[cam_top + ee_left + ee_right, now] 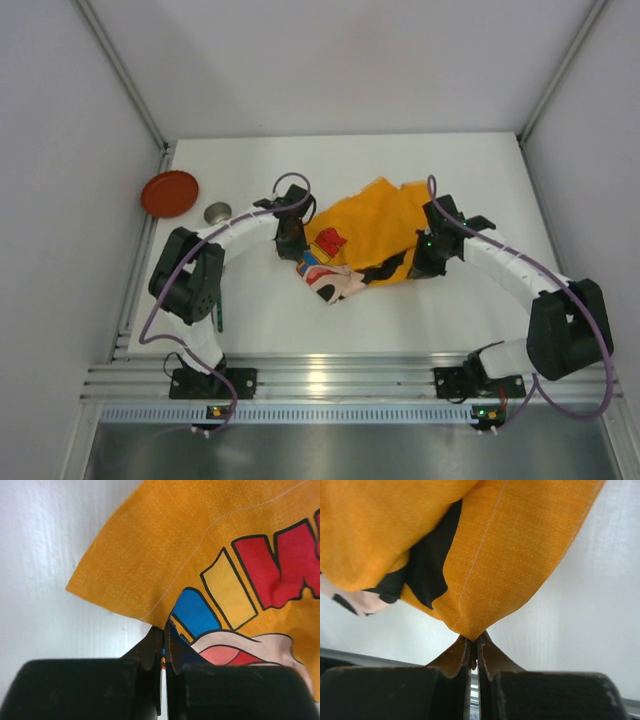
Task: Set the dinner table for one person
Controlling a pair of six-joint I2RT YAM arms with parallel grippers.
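cloth [375, 225] lies crumpled mid-table from above, on the white table [400, 320]; a red plate [169, 193] and a small metal cup [217, 212] sit far left. left wrist view: left gripper [164, 635] pinched shut on the cloth's printed edge. right wrist view: right gripper [474, 642] clamped on an orange corner. spreading looks barely begun; plate and cup not yet placed.

On the dinner table [400, 310], plate [169, 193] left of cloth [375, 230]
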